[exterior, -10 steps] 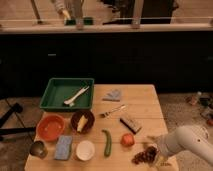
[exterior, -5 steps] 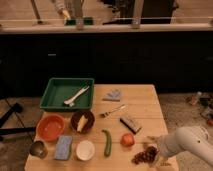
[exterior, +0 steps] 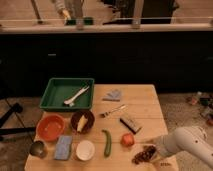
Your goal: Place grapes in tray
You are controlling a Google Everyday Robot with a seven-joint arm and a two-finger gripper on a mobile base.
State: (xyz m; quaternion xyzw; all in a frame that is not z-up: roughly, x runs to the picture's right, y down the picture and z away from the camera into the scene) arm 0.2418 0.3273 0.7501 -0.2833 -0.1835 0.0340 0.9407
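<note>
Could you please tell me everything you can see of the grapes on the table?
The grapes are a small, lumpy, elongated bunch, dark purple-red, lying slantwise on the wooden table near its front right corner. A round red fruit sits just behind and to the left, apart from them. The pincer is right at the bunch's right end; whether it touches the grapes cannot be told. They are outside the green tray.

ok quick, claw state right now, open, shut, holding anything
claw: down at the grapes near the front right corner of the table; about half open and closing; cannot be told whether it holds them
</note>
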